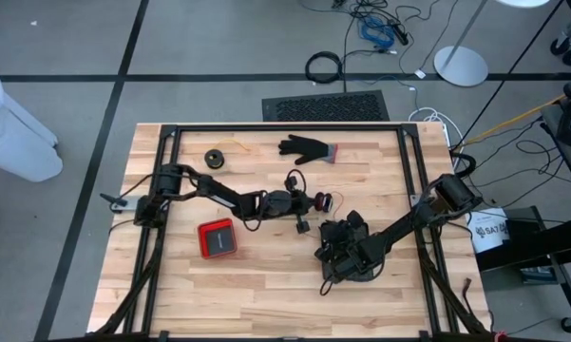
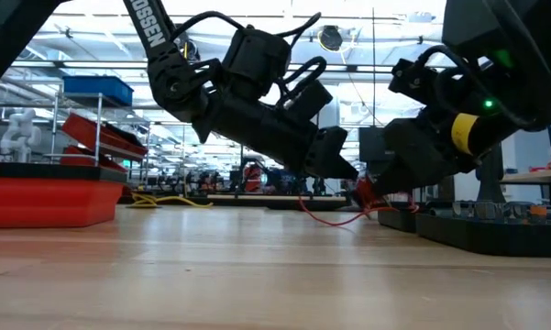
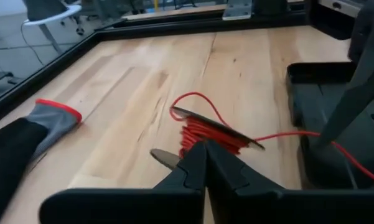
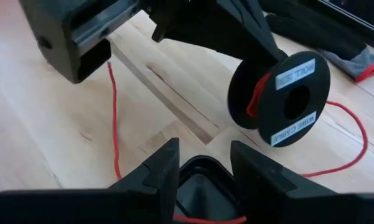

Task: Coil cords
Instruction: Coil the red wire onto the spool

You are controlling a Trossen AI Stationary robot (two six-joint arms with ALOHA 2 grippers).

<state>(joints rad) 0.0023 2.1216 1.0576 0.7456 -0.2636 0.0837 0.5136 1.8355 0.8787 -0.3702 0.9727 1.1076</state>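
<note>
Above the wooden worktop (image 1: pixel 266 285) is a black spool (image 4: pixel 280 99) of red wire (image 4: pixel 115 118) just short of the glove (image 1: pixel 309 148), the left gripper (image 3: pixel 205 163) pinched shut at its rim, the right gripper (image 4: pixel 202 158) beside it, fingers apart, red wire trailing between them.

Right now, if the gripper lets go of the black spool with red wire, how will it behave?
The spool is held up off the table, so it would drop, then probably roll or tip flat. It looks small and light. The red wire lies in loose curves on the table, so it seems floppy and may unwind.
</note>
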